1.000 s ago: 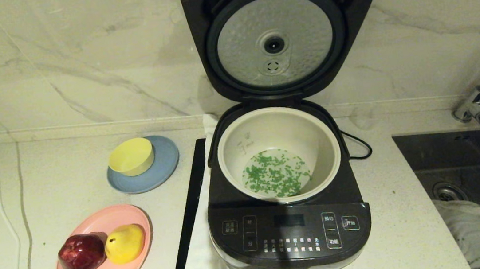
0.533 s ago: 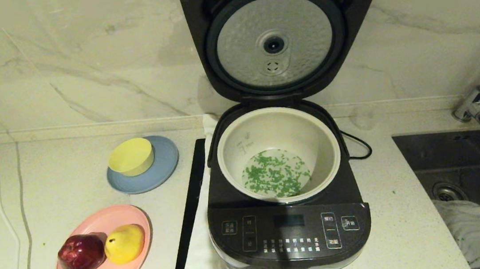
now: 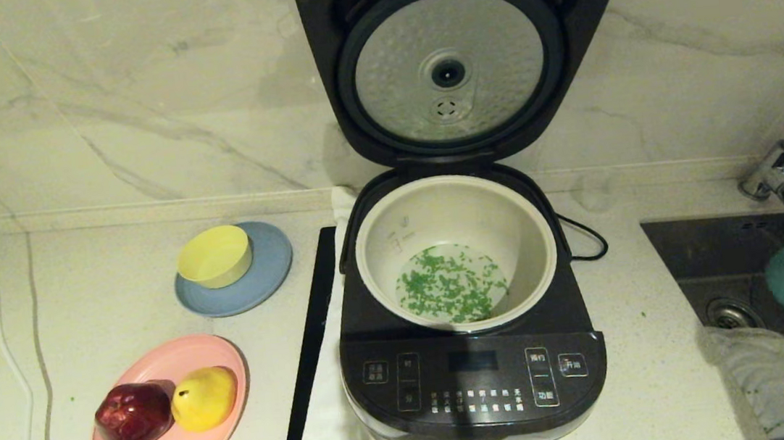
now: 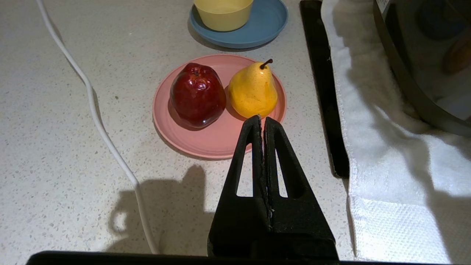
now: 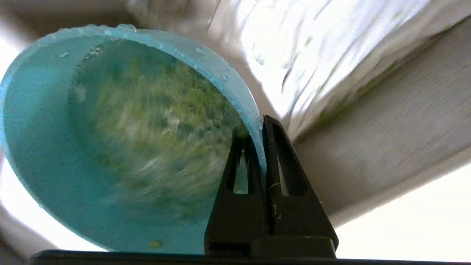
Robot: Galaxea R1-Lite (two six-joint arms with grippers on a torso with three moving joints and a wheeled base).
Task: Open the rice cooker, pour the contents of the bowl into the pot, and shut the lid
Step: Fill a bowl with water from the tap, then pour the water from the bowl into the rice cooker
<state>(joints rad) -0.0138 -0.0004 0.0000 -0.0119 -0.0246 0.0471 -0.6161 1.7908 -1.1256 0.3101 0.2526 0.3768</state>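
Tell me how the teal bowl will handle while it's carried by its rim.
The bowl looks like thin plastic, so probably light. Droplets bead along its rim, so it may be slippery in the right gripper, which pinches only the rim. It is tilted, so the green bits inside could slide out.

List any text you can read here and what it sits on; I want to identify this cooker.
"预约" and "功能": stacked buttons at the right of the rice cooker front panel.
"开始": the button just beside those two.
Too small to read: the remaining panel labels, the faint brand on the front rim, the level marks inside the pot, and the sticker cut off at the top edge of the lid.
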